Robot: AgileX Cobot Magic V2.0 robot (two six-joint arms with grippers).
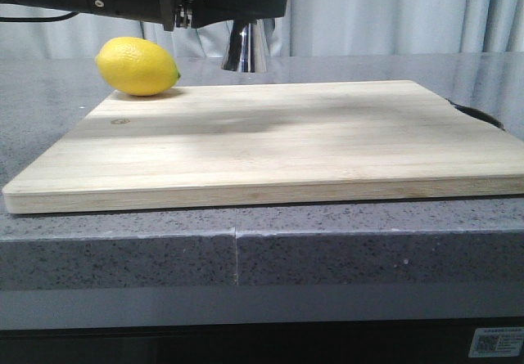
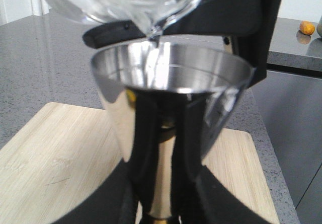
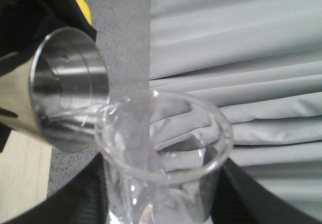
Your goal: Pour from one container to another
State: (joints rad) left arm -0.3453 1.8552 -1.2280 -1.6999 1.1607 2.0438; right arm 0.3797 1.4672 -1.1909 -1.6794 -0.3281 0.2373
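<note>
My left gripper (image 2: 161,183) is shut on the narrow waist of the shiny steel jigger (image 2: 171,83), holding it upright above the cutting board. Its top cup faces up. The clear glass beaker (image 3: 161,153) sits between the black fingers of my right gripper (image 3: 161,196), which is shut on it. The beaker (image 2: 126,2) is tipped, with its pour lip over the jigger's rim (image 3: 70,88). A thin clear stream falls from the lip into the cup. The front view shows only the jigger's lower cone (image 1: 246,47) under the black arms.
A wooden cutting board (image 1: 270,143) covers most of the grey stone counter (image 1: 123,258). A yellow lemon (image 1: 137,66) lies at the board's far left corner. Grey curtains (image 1: 393,12) hang behind. A small orange object (image 2: 307,27) sits on a far ledge.
</note>
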